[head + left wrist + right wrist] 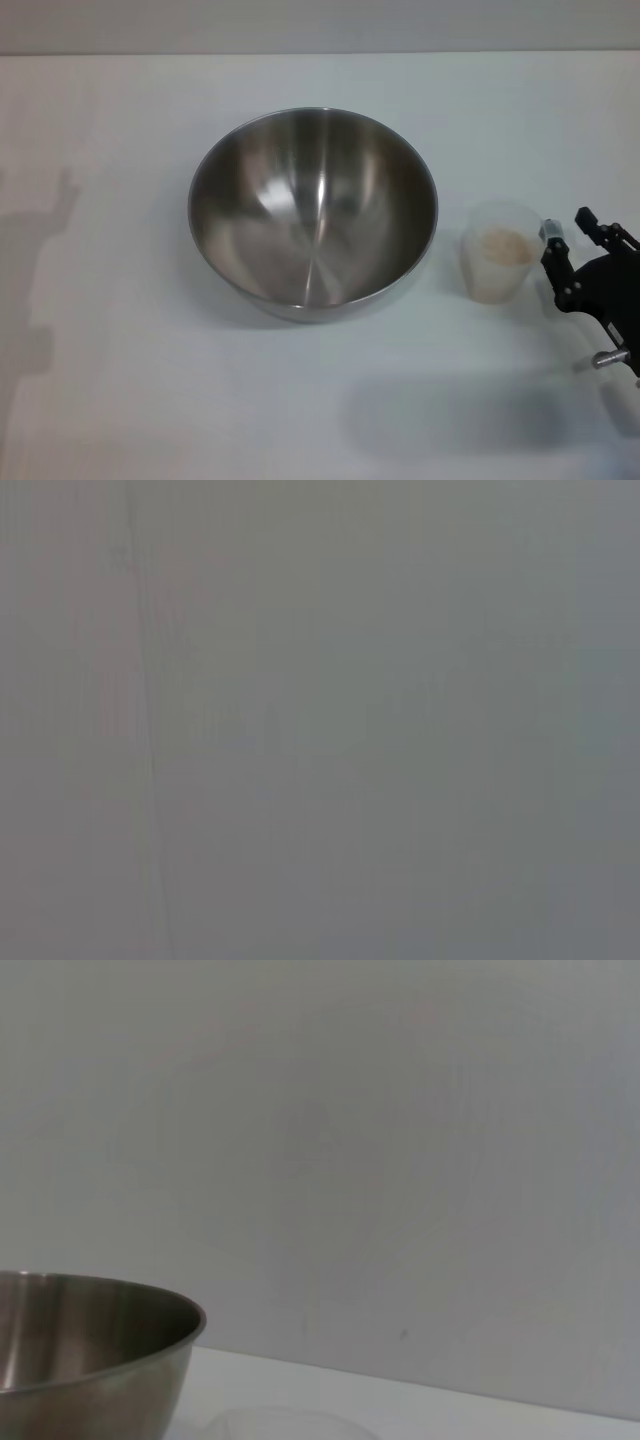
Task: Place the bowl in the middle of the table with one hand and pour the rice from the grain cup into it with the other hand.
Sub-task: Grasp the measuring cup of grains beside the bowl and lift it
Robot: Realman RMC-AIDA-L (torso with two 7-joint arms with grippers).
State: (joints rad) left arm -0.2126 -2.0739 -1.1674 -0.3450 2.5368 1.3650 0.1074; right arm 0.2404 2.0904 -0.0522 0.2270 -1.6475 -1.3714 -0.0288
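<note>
The steel bowl stands empty and upright in the middle of the white table. The translucent grain cup stands to its right, apart from it, with pale rice inside. My right gripper is just right of the cup, near the table's right edge, open and holding nothing. In the right wrist view the bowl shows side-on and the cup's rim peeks in at the edge. The left gripper is out of view. The left wrist view shows only flat grey.
A grey wall runs behind the table's far edge. An arm's shadow lies on the left part of the table.
</note>
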